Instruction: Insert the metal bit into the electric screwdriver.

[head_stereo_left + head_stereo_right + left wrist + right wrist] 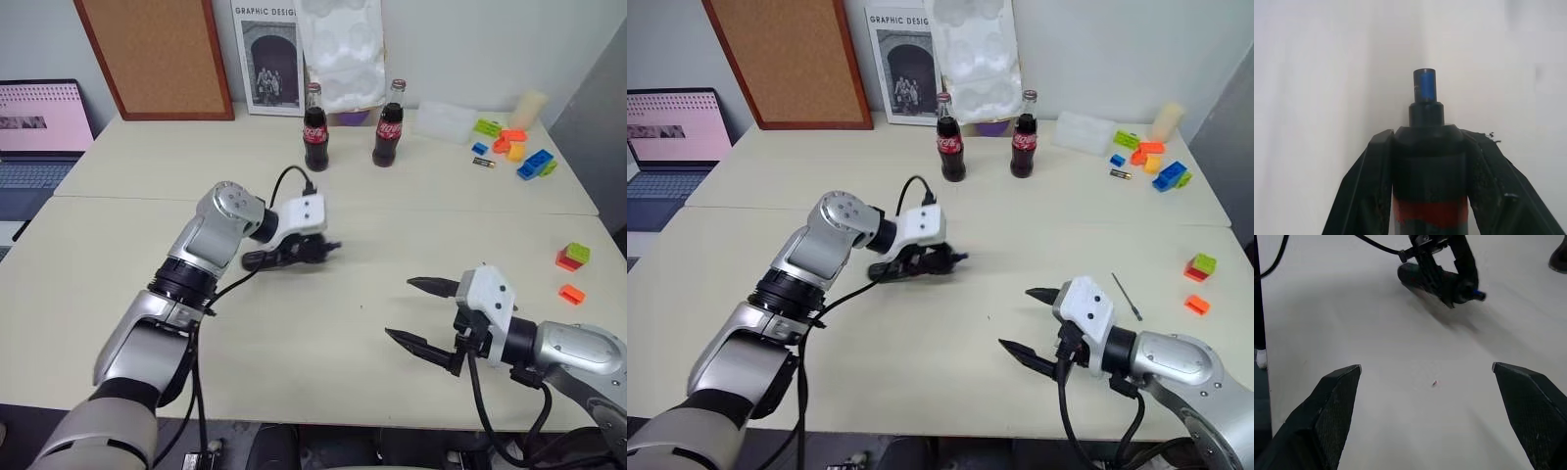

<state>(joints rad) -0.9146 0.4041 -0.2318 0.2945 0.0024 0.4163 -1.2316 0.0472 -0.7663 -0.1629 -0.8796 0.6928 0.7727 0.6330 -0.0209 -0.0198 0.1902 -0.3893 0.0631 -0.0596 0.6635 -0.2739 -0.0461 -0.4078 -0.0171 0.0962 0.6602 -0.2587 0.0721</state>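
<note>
My left gripper point(318, 250) is shut on the electric screwdriver point(284, 257), a black pen-shaped tool with a red band. It holds the tool roughly level, a little above the table, with the tip pointing right. In the left wrist view the fingers point(1371, 186) clamp the body and the dark tip point(1424, 88) sticks out past them. The metal bit point(1127, 296), a thin dark rod, lies on the table just right of my right gripper point(1016, 318). That gripper hovers open and empty near the front edge, facing the screwdriver point(1442, 279).
Two cola bottles point(315, 129) point(389, 125) stand at the back centre. Coloured bricks point(514, 149) and a small battery point(483, 163) lie at the back right, with more bricks point(572, 257) at the right edge. A laptop point(39, 132) sits at the far left.
</note>
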